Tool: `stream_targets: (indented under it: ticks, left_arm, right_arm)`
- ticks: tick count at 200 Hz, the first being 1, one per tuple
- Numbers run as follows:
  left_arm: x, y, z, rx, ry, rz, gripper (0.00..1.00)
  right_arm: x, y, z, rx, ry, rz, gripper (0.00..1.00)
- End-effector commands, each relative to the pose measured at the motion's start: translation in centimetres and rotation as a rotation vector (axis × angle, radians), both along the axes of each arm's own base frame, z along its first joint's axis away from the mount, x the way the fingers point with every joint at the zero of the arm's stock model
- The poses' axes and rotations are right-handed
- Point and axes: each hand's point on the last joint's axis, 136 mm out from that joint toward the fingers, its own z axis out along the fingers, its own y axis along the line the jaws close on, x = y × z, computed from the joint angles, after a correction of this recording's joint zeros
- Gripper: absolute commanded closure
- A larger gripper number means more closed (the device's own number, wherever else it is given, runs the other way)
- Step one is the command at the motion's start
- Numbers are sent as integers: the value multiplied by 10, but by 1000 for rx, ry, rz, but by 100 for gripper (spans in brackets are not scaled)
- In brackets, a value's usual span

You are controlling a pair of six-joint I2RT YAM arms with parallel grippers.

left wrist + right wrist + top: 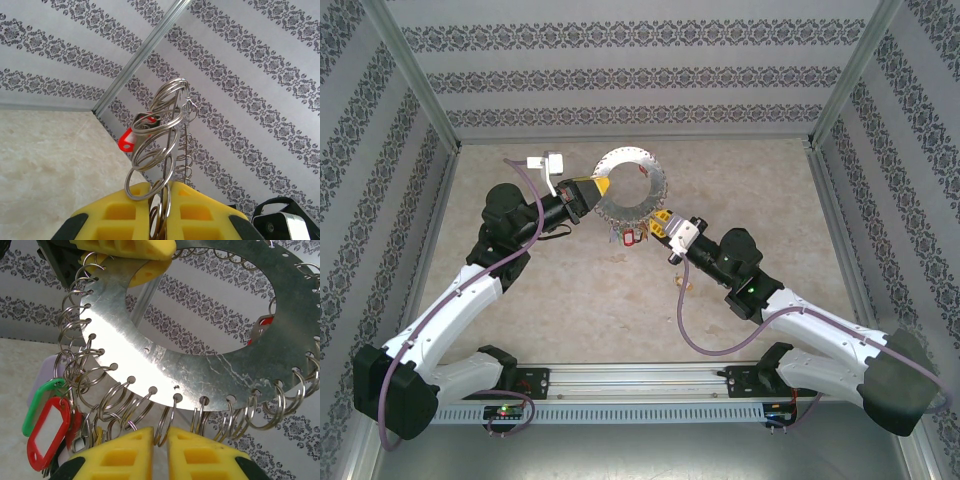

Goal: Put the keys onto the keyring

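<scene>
Steel rings (111, 392) round the keyring (200, 377)

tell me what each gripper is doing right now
left gripper: closed, clamping the keyring by its edge
right gripper: part open around a small ring hanging from the keyring's rim

A silver-grey flat metal keyring hoop (165, 370), fringed with shiny steel split rings (80, 365), gleams white where light strikes. The right gripper (160, 432) has yellow pads (200, 455). At the hoop's seven o'clock, a red plastic key tag (64, 415) and a green plastic key tag (37, 400). Grey walls (640, 60) carry dark damask stripes; the tabletop (620, 300) is mottled beige.
</scene>
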Motion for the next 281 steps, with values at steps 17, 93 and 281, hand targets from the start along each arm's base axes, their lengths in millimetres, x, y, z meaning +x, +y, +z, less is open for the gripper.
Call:
stream_targets:
  ticks: [17, 93, 281]
  left_arm:
    - [-11, 1, 29, -55, -86, -32, 100]
    - [-9, 1, 28, -61, -81, -27, 100]
    - [11, 11, 0, -43, 39, 81, 100]
  right_arm:
    - [-1, 2, 22, 69, -27, -1, 84]
    - [1, 1, 27, 119, -13, -5, 87]
    - [0, 0, 18, 72, 24, -17, 100]
